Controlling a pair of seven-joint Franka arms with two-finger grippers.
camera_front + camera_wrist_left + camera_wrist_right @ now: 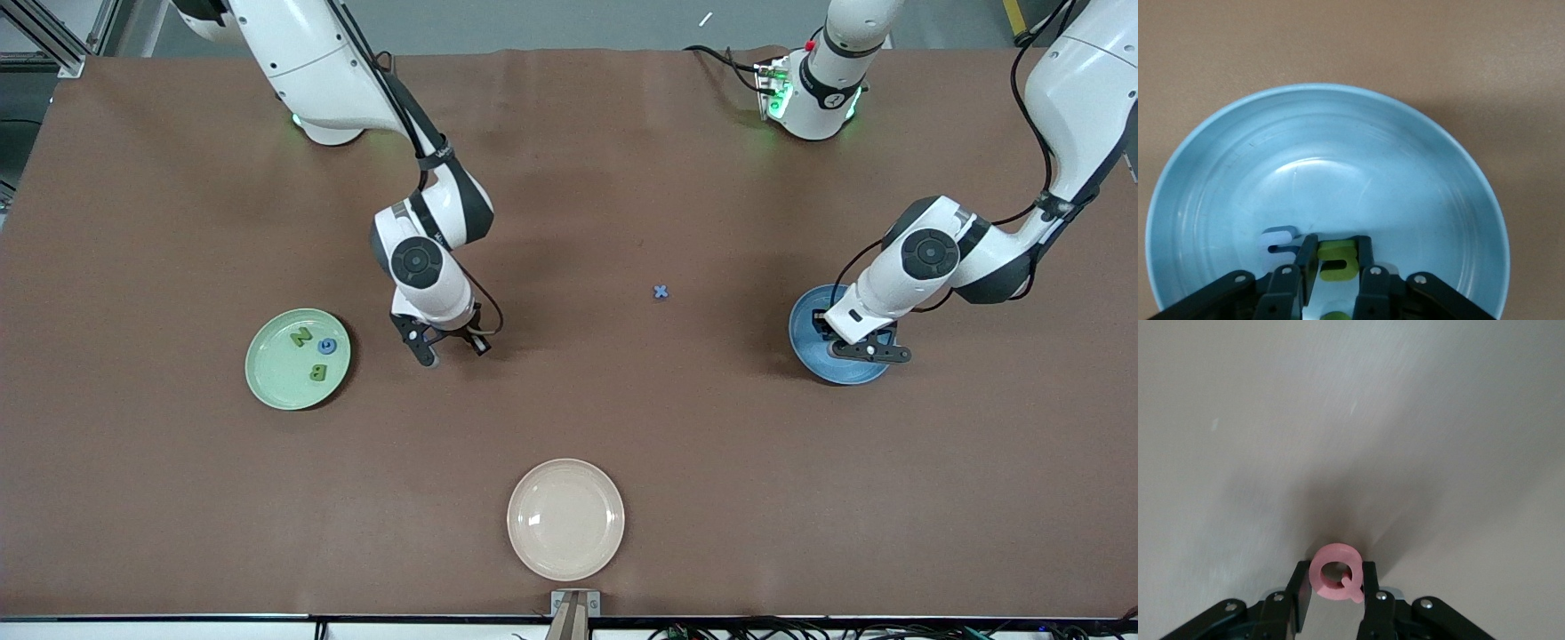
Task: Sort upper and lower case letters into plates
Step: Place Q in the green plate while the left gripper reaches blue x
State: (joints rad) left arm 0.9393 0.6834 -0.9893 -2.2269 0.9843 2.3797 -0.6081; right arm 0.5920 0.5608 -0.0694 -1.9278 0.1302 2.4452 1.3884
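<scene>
Pinching the pink Q [1337, 580] between its closed fingers down at the worktop [569, 222], the right gripper [442, 345] needs a lift toward the mint green plate [276, 391], while the left gripper [867, 348], fingers close around a green letter [1337, 260], hangs over the sky blue plate [805, 324].

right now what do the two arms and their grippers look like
Both arms have glossy white shells with dark grey joint bands, round grey caps at the wrist and black cables looped along the outside. The left gripper and right gripper are black, with slim fingers and silver screws. Green lights glow at the bases.
</scene>
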